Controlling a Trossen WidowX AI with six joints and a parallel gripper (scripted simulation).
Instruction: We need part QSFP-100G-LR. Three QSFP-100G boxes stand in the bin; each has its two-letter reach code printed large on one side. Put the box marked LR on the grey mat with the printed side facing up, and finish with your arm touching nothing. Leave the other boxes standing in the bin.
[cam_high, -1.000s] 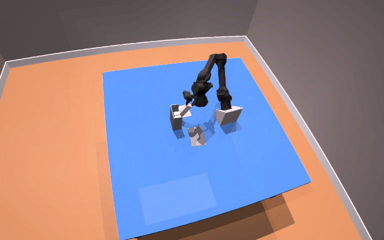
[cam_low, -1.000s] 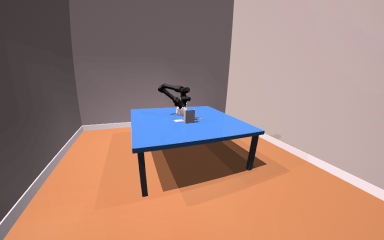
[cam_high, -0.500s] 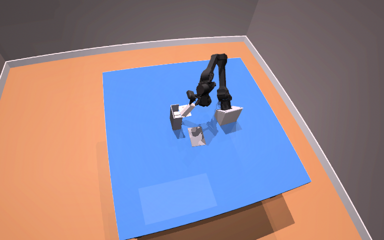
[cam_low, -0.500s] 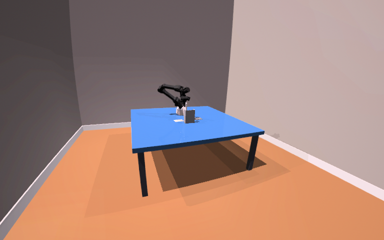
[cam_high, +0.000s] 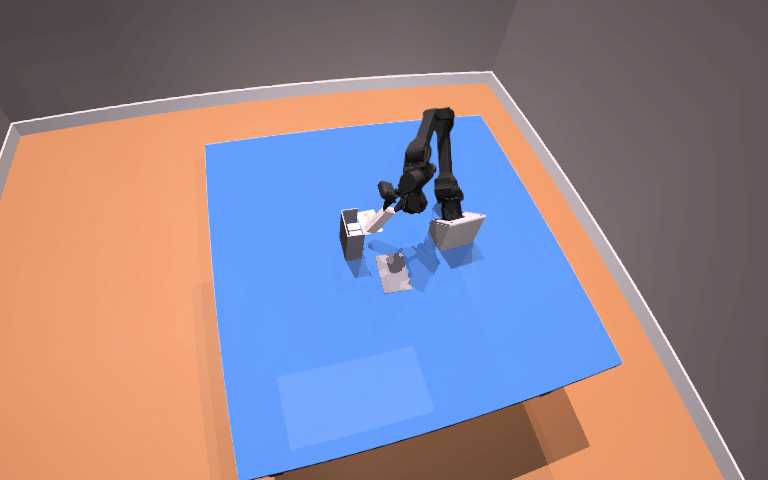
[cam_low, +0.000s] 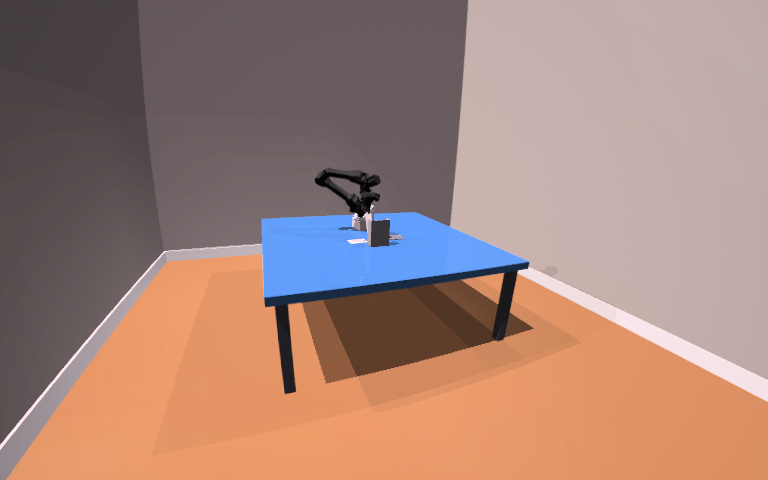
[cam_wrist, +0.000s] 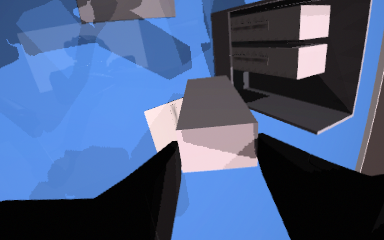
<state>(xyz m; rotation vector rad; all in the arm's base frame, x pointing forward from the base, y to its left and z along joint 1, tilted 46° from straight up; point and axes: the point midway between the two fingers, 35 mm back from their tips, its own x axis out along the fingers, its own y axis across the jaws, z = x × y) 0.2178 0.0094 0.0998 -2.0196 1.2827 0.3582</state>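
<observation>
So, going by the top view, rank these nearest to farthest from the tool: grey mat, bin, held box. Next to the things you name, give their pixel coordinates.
1. Held box (cam_high: 379, 221) (cam_low: 369, 217) (cam_wrist: 217, 147): between the fingers of the tool (cam_high: 389, 207) (cam_low: 368, 211) (cam_wrist: 217, 144).
2. Bin (cam_high: 352, 245) (cam_low: 379, 233) (cam_wrist: 300, 111): picture-left and below.
3. Grey mat (cam_high: 393, 284) (cam_low: 397, 237) (cam_wrist: 150, 9): farther down the picture.

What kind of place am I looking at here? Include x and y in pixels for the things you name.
Probably a robot test room of some sort: a black robot arm (cam_high: 416, 155) (cam_low: 342, 172) works over a blue table (cam_high: 317, 316) (cam_low: 339, 271), bare grey walls (cam_high: 254, 50) (cam_low: 300, 84) stand around it, and little else is in view.
</observation>
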